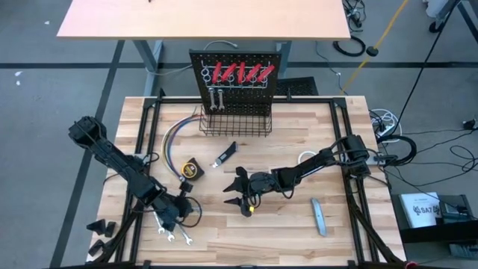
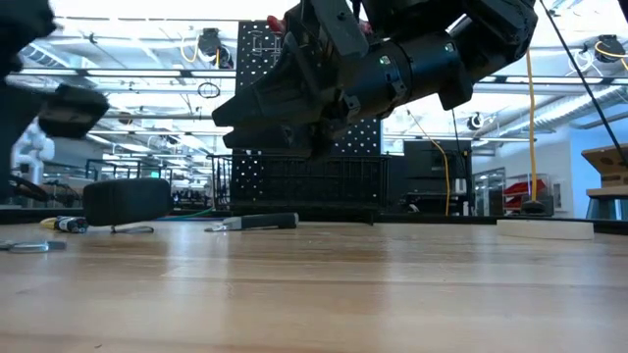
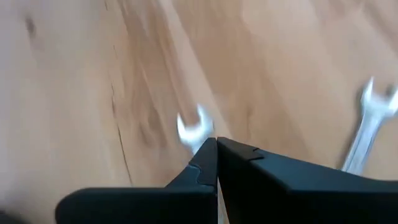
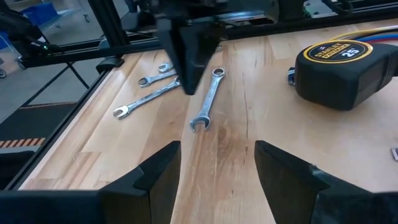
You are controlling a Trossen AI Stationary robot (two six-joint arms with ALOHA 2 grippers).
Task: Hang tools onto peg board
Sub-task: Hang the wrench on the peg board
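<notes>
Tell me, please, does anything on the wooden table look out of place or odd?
Nothing looks damaged or spilled. The one thing unlike the rest is a bundle of coloured wires lying beside the black wire basket, among loose tools: a yellow tape measure, a grey bar and silver open-end wrenches.

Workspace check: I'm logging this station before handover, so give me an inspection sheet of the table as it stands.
Surface: wooden table, bare in front.
Job's things: peg board holds red tools and two wrenches; tape measure, knife, grey bar and three wrenches lie loose.
Clutter: coloured wires.
Grippers: left claw shut, empty; right claw open, empty.
Cables: black loops on the floor.
Surroundings: second table behind.
</notes>
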